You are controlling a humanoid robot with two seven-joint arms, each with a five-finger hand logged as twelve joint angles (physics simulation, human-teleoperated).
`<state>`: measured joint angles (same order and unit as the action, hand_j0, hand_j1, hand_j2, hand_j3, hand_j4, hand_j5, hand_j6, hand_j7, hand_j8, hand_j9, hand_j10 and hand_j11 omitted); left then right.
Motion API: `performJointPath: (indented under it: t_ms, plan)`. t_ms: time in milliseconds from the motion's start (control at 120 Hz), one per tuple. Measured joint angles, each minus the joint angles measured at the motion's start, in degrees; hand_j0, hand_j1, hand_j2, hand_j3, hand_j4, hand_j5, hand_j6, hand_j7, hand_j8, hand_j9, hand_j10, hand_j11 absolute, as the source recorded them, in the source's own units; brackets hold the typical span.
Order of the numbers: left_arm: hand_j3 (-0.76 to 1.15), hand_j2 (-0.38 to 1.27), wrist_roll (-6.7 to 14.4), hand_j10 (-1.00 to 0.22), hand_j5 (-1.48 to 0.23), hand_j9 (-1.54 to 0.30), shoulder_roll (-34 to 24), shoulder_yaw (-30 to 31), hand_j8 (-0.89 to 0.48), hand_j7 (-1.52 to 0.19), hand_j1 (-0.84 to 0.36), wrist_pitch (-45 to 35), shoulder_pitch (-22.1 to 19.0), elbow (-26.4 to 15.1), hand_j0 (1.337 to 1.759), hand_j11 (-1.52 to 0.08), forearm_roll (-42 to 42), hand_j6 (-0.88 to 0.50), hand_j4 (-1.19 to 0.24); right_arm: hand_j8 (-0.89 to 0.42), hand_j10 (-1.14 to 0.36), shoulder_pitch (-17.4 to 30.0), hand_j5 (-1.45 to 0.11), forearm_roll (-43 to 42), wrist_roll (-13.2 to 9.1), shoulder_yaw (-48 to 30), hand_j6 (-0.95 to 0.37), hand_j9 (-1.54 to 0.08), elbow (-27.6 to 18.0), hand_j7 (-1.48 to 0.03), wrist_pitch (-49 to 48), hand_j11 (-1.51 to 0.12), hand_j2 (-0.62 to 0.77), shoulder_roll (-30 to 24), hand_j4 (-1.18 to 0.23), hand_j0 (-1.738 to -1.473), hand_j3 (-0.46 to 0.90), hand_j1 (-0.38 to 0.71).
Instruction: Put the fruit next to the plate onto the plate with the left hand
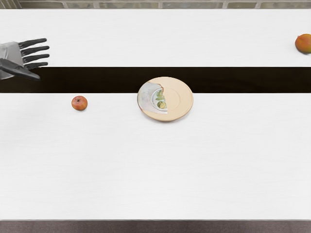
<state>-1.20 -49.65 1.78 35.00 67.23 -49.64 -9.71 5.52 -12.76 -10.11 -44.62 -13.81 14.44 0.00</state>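
- The robot's left hand (23, 57) hovers at the table's (155, 170) far left edge, its dark fingers (38, 49) spread and holding nothing.
- A small red apple (79, 103) sits on the white tabletop, left of the plate (182, 99) and clearly apart from it.
- The tan plate, patterned on its left part, lies at centre, overlapping a dark gap (243, 80) across the table.
- A second orange-red fruit (303, 43) rests at the far right edge.

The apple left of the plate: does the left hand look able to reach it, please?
Probably yes: the open left hand sits up-left of the apple, with nothing standing between them.
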Motion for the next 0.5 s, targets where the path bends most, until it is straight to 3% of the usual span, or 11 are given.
performJointPath:
  t_ms: [75,117,208,258,375,500]
  plan:
    - [0.00,0.00,1.48,-0.01,-0.02,-0.02,0.72,-0.04,-0.01,-0.02,0.34,0.00,-0.02,0.17,1.658,-0.02,0.02,-0.01,-0.01,0.00,0.00,0.05,0.00,0.01,0.00,0.21,0.00,0.00,-0.52,0.00,0.00,0.00,0.00,0.00,0.00,-1.658,0.00,-0.35]
    - [0.00,0.00,3.36,-0.01,-0.02,-0.02,1.04,-0.05,-0.01,-0.02,0.34,0.00,0.18,0.26,1.658,-0.02,0.06,-0.01,-0.01,0.00,0.00,0.08,0.00,0.01,0.00,0.34,0.00,0.00,-0.54,0.00,0.02,0.00,0.00,0.00,0.00,-1.658,0.00,-0.35]
    - [0.00,0.00,12.57,-0.01,-0.02,-0.02,4.94,-0.10,-0.01,-0.02,0.33,0.01,4.32,0.21,1.658,-0.02,2.57,-0.01,-0.01,0.00,0.00,0.15,0.00,0.01,0.00,0.48,0.00,0.00,-0.37,0.00,0.04,0.00,0.00,0.00,0.00,-1.658,0.00,-0.35]
    - [0.00,0.00,16.24,-0.01,-0.02,-0.02,5.00,-0.13,-0.01,-0.02,0.33,0.01,7.40,-0.42,1.658,-0.02,5.84,-0.01,-0.02,0.00,0.00,0.16,0.00,0.01,0.00,0.52,0.00,0.00,-0.32,0.00,0.05,0.00,0.00,0.00,0.00,-1.658,0.00,-0.35]
    - [0.00,0.00,21.07,-0.02,-0.03,-0.03,3.94,-0.15,-0.02,-0.03,0.32,0.02,11.81,-9.63,1.658,-0.03,17.01,-0.02,-0.02,0.00,0.00,0.18,0.00,0.01,0.00,0.57,0.00,0.00,-0.28,0.00,0.06,0.00,0.00,0.00,0.00,-1.658,0.00,-0.35]
    - [0.00,0.01,30.50,-0.04,-0.05,-0.05,6.27,-0.13,-0.04,-0.05,0.31,0.02,17.21,-15.41,1.658,-0.05,23.88,-0.04,-0.04,0.00,0.00,0.18,0.00,0.01,0.00,0.58,0.00,0.00,-0.26,0.00,0.06,0.00,0.00,0.00,0.00,-1.658,0.00,-0.35]
